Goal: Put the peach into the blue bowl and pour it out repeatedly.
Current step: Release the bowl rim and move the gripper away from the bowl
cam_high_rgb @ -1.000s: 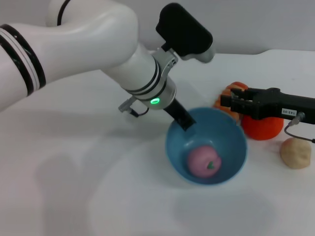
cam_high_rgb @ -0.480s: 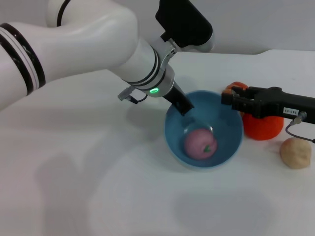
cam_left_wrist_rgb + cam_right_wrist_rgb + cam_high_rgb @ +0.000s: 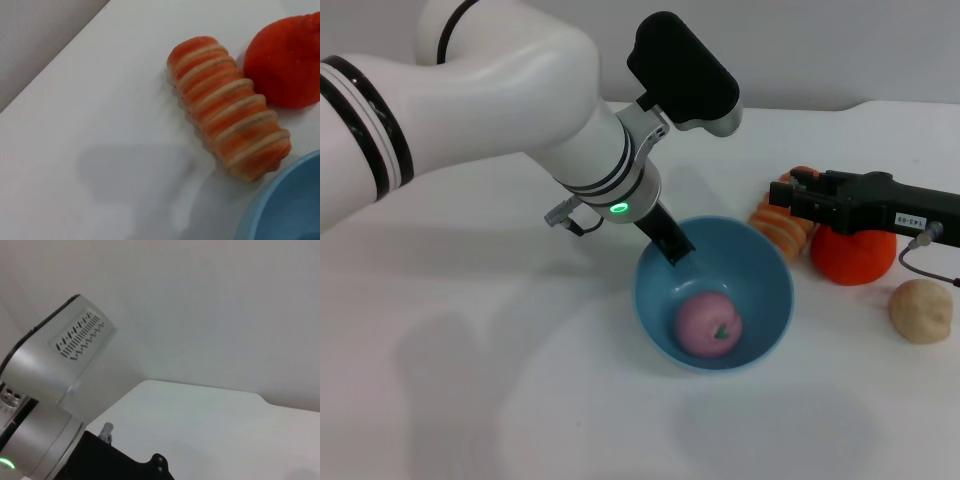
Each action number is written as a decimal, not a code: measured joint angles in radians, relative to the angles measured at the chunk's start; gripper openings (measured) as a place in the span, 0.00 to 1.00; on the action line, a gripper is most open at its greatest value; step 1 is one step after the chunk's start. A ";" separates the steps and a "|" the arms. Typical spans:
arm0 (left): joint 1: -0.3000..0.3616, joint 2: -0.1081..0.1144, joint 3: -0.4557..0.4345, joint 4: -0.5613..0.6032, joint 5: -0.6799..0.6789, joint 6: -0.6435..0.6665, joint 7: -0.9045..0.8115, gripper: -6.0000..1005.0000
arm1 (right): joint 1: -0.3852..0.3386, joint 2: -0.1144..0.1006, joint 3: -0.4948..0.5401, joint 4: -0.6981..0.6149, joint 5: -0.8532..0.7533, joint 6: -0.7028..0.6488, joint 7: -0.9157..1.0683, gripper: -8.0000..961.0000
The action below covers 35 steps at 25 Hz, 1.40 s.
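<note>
Peach (image 3: 709, 325) lies inside the blue bowl (image 3: 760, 262), low against its near wall. We find the left gripper (image 3: 674, 245) closed on the bowl's far-left rim, so pouring falls to it. The right gripper (image 3: 798, 201) hangs beyond the bowl; its fingers we cannot judge.

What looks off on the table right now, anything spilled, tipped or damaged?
Nothing stands out. The peach sits inside the blue bowl, which the left tool holds at its rim. The striped orange roll, orange-red fruit and beige ball lie undisturbed beside it. The right tool hovers near the fruit.
</note>
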<state>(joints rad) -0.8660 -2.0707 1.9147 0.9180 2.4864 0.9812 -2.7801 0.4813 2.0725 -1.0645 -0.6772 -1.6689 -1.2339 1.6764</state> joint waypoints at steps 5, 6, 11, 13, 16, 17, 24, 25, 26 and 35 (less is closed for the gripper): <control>0.001 0.000 0.001 -0.008 -0.001 -0.005 0.002 0.00 | 0.000 0.000 0.000 0.002 0.000 0.001 0.000 0.54; 0.001 0.000 0.003 -0.008 -0.001 -0.009 0.002 0.00 | 0.000 0.000 0.000 0.003 0.000 0.002 0.000 0.54; 0.004 0.000 0.012 -0.008 -0.001 -0.018 0.002 0.00 | -0.002 0.000 0.000 0.004 0.000 0.007 0.000 0.54; 0.004 0.000 0.012 -0.008 -0.001 -0.016 0.003 0.00 | -0.004 0.000 0.000 0.004 0.000 0.008 0.000 0.54; 0.004 0.000 0.013 -0.008 0.000 -0.018 0.002 0.00 | -0.004 0.000 0.000 0.007 0.000 0.009 0.000 0.55; 0.004 -0.001 0.013 -0.008 0.000 -0.020 0.002 0.00 | -0.003 0.000 0.000 0.009 0.000 0.009 0.000 0.55; 0.011 -0.002 0.016 -0.004 0.001 -0.041 -0.006 0.01 | -0.001 -0.002 0.000 0.017 0.000 0.014 -0.011 0.55; 0.013 -0.002 0.016 -0.003 0.002 -0.044 -0.006 0.01 | -0.001 -0.002 0.000 0.017 0.000 0.016 -0.011 0.56; 0.015 -0.002 0.016 -0.001 0.002 -0.046 -0.006 0.03 | -0.001 -0.002 0.000 0.017 0.000 0.018 -0.011 0.56; 0.018 -0.002 0.015 0.015 0.005 -0.051 -0.010 0.32 | -0.004 -0.002 0.000 0.021 0.000 0.031 -0.012 0.57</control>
<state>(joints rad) -0.8485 -2.0726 1.9301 0.9326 2.4916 0.9302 -2.7905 0.4776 2.0709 -1.0645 -0.6562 -1.6688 -1.2033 1.6647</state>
